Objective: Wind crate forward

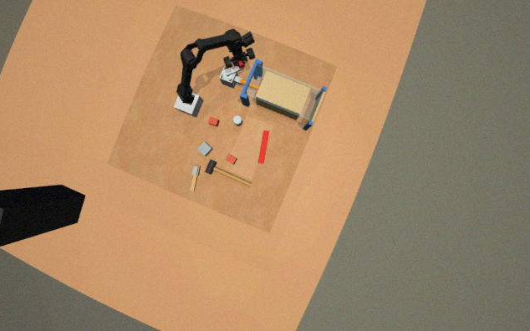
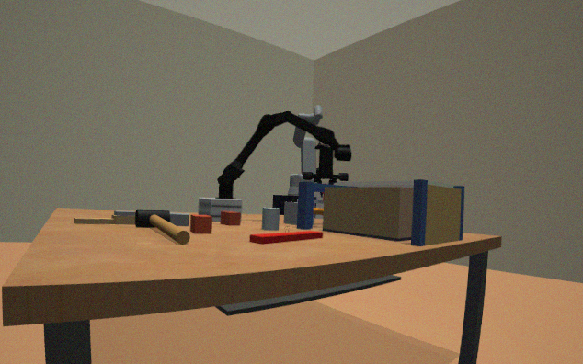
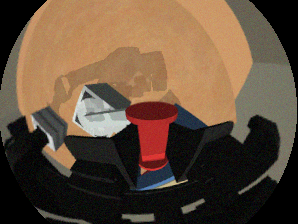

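My gripper (image 1: 240, 62) (image 2: 325, 183) (image 3: 148, 119) is shut on the red knob (image 1: 241, 64) (image 3: 153, 135) of the winch handle. The handle's grey arm (image 1: 234, 71) lies across the top of the grey winch (image 1: 228, 83) (image 2: 291, 212); the key and hole are hidden. An orange strap (image 1: 250, 84) (image 2: 318, 210) runs from the winch to the crate. The tan crate (image 1: 283, 89) (image 2: 363, 211) sits flat inside the clear-panelled cubby. A narrow gap shows between its front and the blue steel frame (image 1: 242, 99) (image 2: 305, 209).
A black-headed mallet (image 1: 231, 176) (image 2: 170, 230), a small wooden-handled tool (image 1: 193, 183), a grey block (image 1: 205, 149), two red blocks (image 1: 213, 121) (image 1: 231, 159), a pale cylinder (image 1: 237, 120) (image 2: 270, 218) and a red bar (image 1: 263, 146) (image 2: 286, 236) lie away from the winch. The blue frame stands close beside my gripper.
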Controlling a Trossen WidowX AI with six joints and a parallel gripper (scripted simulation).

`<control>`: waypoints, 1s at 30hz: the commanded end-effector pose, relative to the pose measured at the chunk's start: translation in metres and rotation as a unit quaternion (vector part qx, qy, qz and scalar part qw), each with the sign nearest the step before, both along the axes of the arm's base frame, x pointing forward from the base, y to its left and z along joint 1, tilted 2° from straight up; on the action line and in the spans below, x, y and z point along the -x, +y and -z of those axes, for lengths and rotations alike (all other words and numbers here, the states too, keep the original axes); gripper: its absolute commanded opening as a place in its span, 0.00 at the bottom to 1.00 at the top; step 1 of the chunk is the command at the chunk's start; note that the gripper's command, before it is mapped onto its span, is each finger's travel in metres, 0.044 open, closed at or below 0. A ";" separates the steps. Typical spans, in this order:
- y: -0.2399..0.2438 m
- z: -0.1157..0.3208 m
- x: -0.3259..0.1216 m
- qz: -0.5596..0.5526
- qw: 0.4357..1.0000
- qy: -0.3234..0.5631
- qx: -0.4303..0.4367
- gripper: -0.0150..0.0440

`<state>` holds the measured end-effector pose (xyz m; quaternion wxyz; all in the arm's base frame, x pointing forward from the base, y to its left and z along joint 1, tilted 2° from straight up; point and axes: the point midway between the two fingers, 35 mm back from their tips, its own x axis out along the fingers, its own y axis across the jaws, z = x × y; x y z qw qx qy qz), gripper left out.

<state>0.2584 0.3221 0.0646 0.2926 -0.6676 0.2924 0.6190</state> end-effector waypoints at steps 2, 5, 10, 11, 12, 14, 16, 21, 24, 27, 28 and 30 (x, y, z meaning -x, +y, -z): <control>0.015 0.001 0.020 -0.015 1.000 0.017 -0.010 0.25; 0.016 0.001 0.024 -0.015 1.000 0.017 -0.011 0.25; 0.019 0.002 0.029 -0.015 1.000 0.017 -0.011 0.25; 0.019 0.002 0.030 -0.015 1.000 0.017 -0.011 0.25; 0.020 0.002 0.031 -0.015 1.000 0.017 -0.011 0.25; 0.021 0.002 0.033 -0.015 1.000 0.017 -0.011 0.25; 0.021 0.002 0.035 -0.015 1.000 0.017 -0.011 0.25; 0.023 0.002 0.040 -0.015 1.000 0.017 -0.011 0.25; 0.024 0.002 0.044 -0.015 1.000 0.018 -0.011 0.25; 0.025 0.002 0.047 -0.015 1.000 0.018 -0.011 0.25; 0.025 0.002 0.048 -0.015 1.000 0.018 -0.011 0.25; 0.026 0.002 0.050 -0.015 1.000 0.018 -0.011 0.25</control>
